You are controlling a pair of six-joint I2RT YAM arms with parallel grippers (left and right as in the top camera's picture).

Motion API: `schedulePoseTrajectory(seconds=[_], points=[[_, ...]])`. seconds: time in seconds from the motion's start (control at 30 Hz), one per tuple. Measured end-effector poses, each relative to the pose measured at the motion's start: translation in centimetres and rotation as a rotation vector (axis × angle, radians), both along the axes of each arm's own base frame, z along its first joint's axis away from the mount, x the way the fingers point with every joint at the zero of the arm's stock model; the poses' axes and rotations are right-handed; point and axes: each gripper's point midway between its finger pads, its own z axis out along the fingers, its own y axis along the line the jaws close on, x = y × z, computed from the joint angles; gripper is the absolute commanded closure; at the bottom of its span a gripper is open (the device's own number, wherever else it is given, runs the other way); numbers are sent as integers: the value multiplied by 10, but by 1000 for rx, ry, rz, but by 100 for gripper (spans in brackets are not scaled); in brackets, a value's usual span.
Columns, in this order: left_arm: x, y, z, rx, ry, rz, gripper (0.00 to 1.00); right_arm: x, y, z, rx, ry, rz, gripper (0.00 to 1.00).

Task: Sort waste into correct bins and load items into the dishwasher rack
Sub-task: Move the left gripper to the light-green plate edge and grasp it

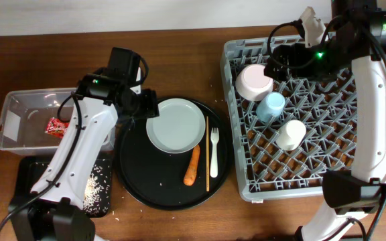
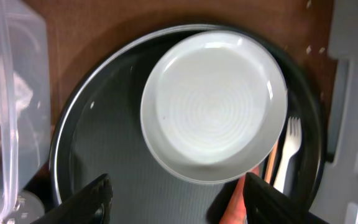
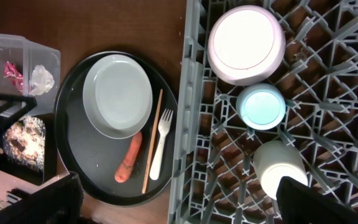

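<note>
Left gripper point(image 2: 179, 196), jaws wide, should pinch the plate point(image 2: 213, 106) rim facing the table's left edge; right gripper point(image 3: 179, 202) likewise spread.

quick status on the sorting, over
Left gripper open, near plate. Right gripper open over rack. Bowl, blue cup, white cup racked; plate, fork, chopsticks, carrot on round tray. Nothing blocking.
</note>
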Motion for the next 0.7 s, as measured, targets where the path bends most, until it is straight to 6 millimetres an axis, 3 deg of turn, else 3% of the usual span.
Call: schedulePoseTrajectory(seconds=[0.23, 0.37, 0.43, 0.53, 0.7], points=[[6, -2, -18, 9, 34, -1, 34, 0, 0, 0, 0, 0, 0, 1], [11, -3, -49, 26, 103, -1, 35, 0, 0, 0, 0, 0, 0, 1], [12, -3, -71, 39, 155, -1, 42, 0, 0, 0, 0, 0, 0, 1], [10, -1, -103, 67, 233, 4, 42, 0, 0, 0, 0, 0, 0, 2], [7, 3, -130, 101, 297, 7, 42, 0, 0, 0, 0, 0, 0, 1]])
